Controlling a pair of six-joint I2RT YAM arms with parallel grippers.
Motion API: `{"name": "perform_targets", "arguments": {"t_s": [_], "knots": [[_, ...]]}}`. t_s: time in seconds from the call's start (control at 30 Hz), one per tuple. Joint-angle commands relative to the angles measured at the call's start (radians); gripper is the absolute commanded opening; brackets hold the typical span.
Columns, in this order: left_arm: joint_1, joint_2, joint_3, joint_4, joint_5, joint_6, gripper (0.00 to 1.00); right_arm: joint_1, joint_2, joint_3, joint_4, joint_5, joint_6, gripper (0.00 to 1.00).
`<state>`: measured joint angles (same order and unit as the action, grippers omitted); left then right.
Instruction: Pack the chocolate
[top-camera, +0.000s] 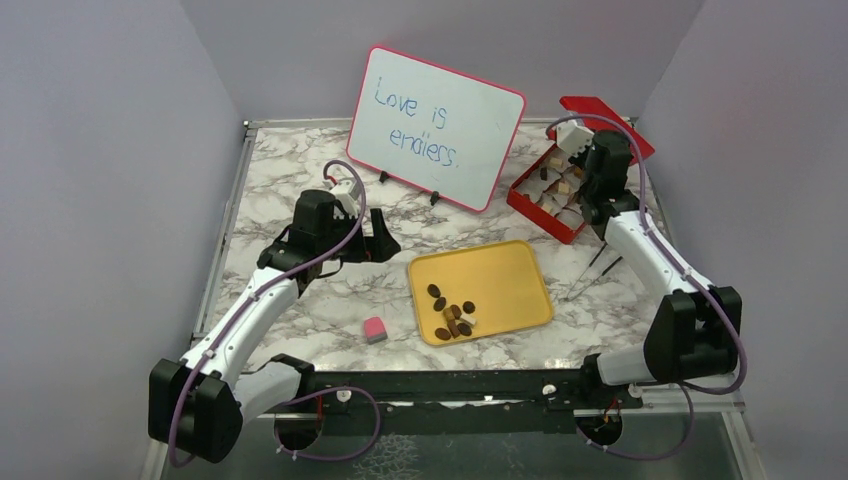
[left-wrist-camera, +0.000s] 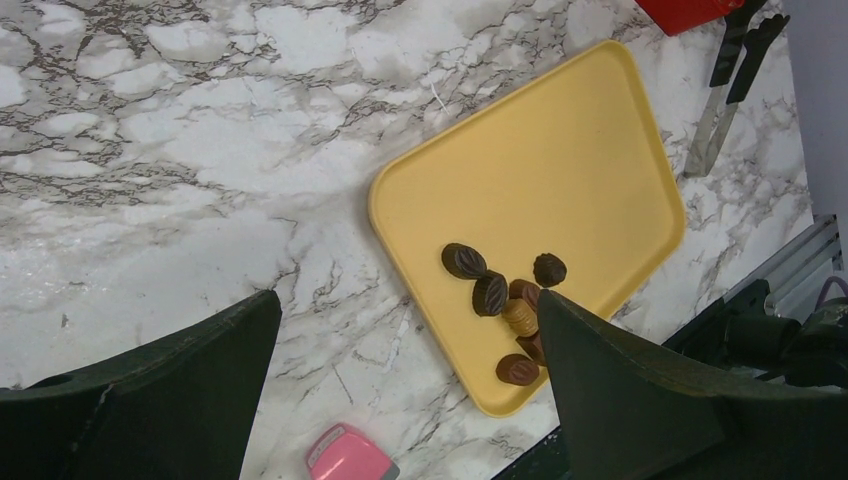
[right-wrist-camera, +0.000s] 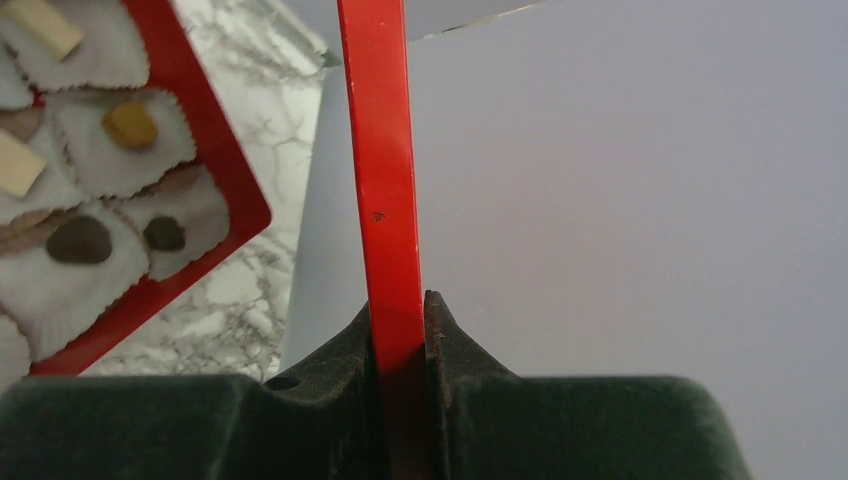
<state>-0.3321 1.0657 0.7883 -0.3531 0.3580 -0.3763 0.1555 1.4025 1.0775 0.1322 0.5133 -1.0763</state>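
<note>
Marble-patterned bench (top-camera: 300, 190) fills the overhead view, boxed in by pale lilac walls at the left, back and right. A yellow tray (top-camera: 500, 265) lies near the middle. The chocolate (top-camera: 452, 312) is bunched in its near-left corner, leaving the rest of the tray bare. A pink cube (top-camera: 374, 330) sits on the marble just left of the tray. A whiteboard (top-camera: 435, 125) leans at the back. In the back-right corner stands a red box (top-camera: 530, 200), and its lid (top-camera: 610, 118) is raised against the right wall. A thin black-handled tool (top-camera: 598, 265) lies between the tray and the right arm. Open marble lies between the left arm and the tray.

From the left wrist, the left hand (left-wrist-camera: 408, 300) is released. Its fingers are spread wide above the bench, with the tray's near-left edge between them. The dark pieces of chocolate (left-wrist-camera: 490, 293) lie just beside the right finger. The pink cube (left-wrist-camera: 345, 455) shows at the lower edge and the tool (left-wrist-camera: 715, 120) lies beyond the tray.

From the right wrist, the right hand (right-wrist-camera: 398, 305) is clenched on the lid (right-wrist-camera: 385, 150), whose thin edge rises straight between its fingers. To the left, the box (right-wrist-camera: 215, 170) holds white paper cups with dark, tan and cream pieces in them. Plain wall fills the right side.
</note>
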Motion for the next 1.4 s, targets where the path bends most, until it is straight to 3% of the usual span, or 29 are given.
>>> {"name": "perform_targets", "arguments": {"t_s": [0.0,0.43,0.7,0.87,1.37], "knots": [[-0.016,-0.009,0.001,0.024,-0.018,0.026,0.99,-0.042,0.004,-0.059,0.077,-0.175,-0.029,0.01],[-0.023,-0.003,0.002,0.015,-0.027,0.030,0.99,-0.081,0.125,-0.151,0.271,-0.230,-0.150,0.01],[-0.024,0.004,0.005,0.016,-0.019,0.028,0.99,-0.080,0.101,-0.176,0.190,-0.243,-0.115,0.01],[-0.025,0.004,0.011,0.016,-0.008,0.024,0.99,-0.061,0.085,-0.154,0.093,-0.280,-0.073,0.09],[-0.060,-0.038,0.003,0.014,-0.019,0.030,0.99,0.030,0.058,-0.222,0.029,-0.247,-0.079,0.19]]}}
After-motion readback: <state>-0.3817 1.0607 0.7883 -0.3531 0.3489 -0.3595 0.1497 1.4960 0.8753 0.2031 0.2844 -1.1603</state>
